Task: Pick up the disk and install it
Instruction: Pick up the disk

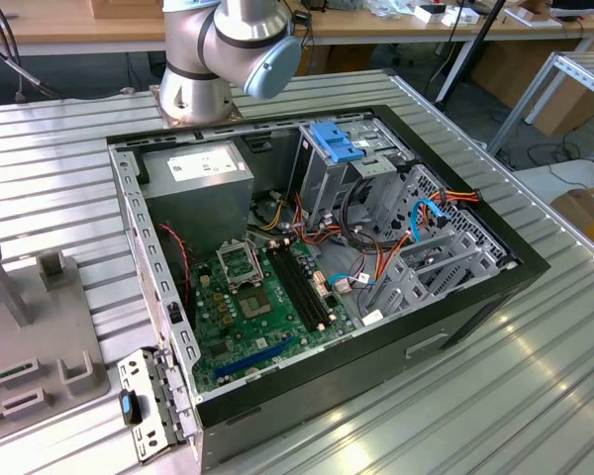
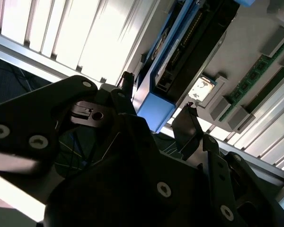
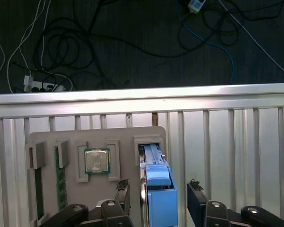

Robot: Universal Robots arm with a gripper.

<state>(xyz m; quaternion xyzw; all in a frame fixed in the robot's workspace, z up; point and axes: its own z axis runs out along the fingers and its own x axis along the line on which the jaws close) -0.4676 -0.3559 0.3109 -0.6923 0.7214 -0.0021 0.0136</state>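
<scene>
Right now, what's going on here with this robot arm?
The arm's end effector is open and straddles the disk, which stands on edge in a slot of a grey holder tray. There is a gap between the disk and the finger on each side, so it is not gripped yet. In the exterior view, the computer case lies open on the ribbed metal table.

In the exterior view the arm shows its grey base and shoulder joint, and in the first wrist view the gripper points downward, its dark jaws spread apart.
</scene>
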